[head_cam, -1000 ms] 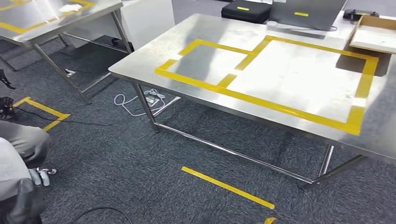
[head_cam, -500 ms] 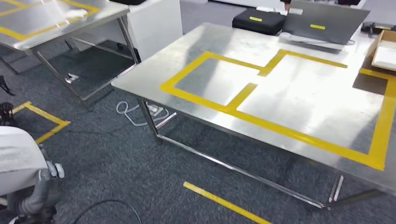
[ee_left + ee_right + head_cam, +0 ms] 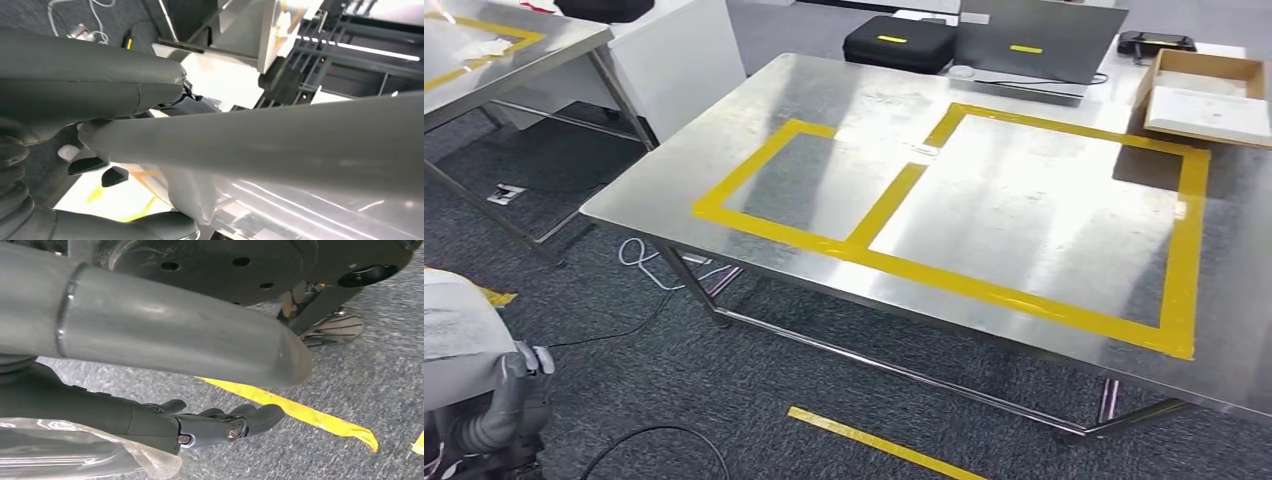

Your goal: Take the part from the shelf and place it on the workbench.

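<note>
Two hands: the left hand [image 3: 75, 100] is clenched around the long pale grey part [image 3: 300, 145], with the thick thumb on one side and the dark fingers [image 3: 90, 165] on the other. The right hand [image 3: 215, 425] hangs low over the floor, released, with bare carpet showing between its thumb and its loosely bent fingers.
Part: in the head view the long pale grey part [image 3: 459, 335] sits at the robot's left side, low and close to the body, above the grey carpet [image 3: 674, 380]. It is well apart from the surface.
Clear plastic film [image 3: 75, 455]: it lies just beside the right palm. I cannot tell what it belongs to.
Done: I judge that the part is off the shelf and is being carried.
Left: to come close to the shiny steel surface [image 3: 1024, 200] and put the part down, probably inside the yellow tape frame [image 3: 1014, 295].
Floor in between: a yellow tape strip [image 3: 874, 440], a black cable [image 3: 654, 440] and, under the near corner, a white cable [image 3: 639, 262]. The cables could catch a foot.
Far side of the surface: a black zipped case [image 3: 897, 42], a grey laptop [image 3: 1039, 40] and a flat cardboard box [image 3: 1204, 95]. All stand outside the frame, so the taped area is free.
Further left: a second steel table [image 3: 514, 50].
</note>
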